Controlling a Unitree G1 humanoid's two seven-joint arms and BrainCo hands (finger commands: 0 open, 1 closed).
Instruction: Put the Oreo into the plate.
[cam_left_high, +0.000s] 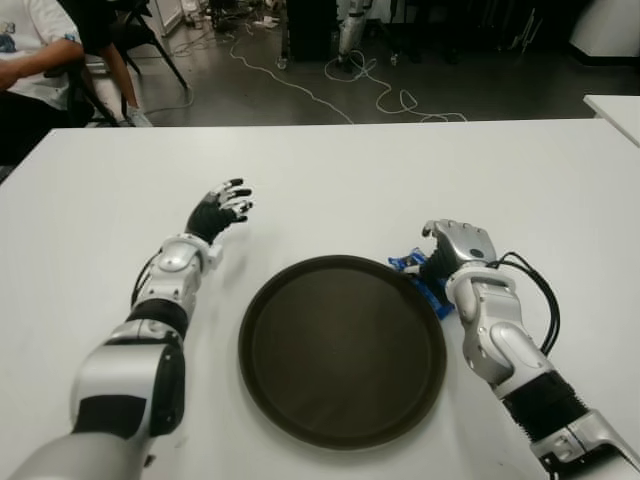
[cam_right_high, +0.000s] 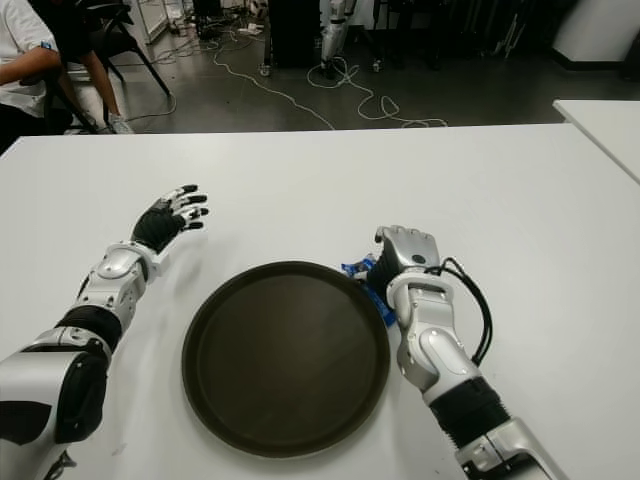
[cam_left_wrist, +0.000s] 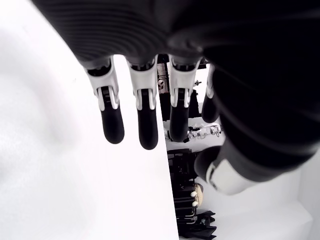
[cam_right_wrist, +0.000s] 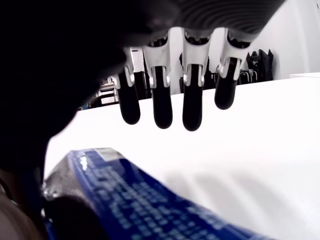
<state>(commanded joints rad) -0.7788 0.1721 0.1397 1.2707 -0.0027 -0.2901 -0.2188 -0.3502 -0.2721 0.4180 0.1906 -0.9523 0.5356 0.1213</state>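
The Oreo (cam_left_high: 409, 264) is a blue packet lying on the white table (cam_left_high: 400, 170), touching the right rim of the round dark plate (cam_left_high: 340, 350). My right hand (cam_left_high: 452, 240) hovers over the packet's right end and hides part of it. In the right wrist view its fingers (cam_right_wrist: 192, 107) hang straight down, clear of the table, with the Oreo (cam_right_wrist: 135, 195) lying under the palm and not gripped. The plate holds nothing. My left hand (cam_left_high: 226, 204) shows left of the plate with its fingers (cam_left_wrist: 145, 125) spread and nothing in them.
A person (cam_left_high: 30, 60) sits beyond the table's far left corner beside a chair (cam_left_high: 140, 40). Cables (cam_left_high: 370, 90) trail over the floor behind the table. Another white table's corner (cam_left_high: 615, 108) shows at the far right.
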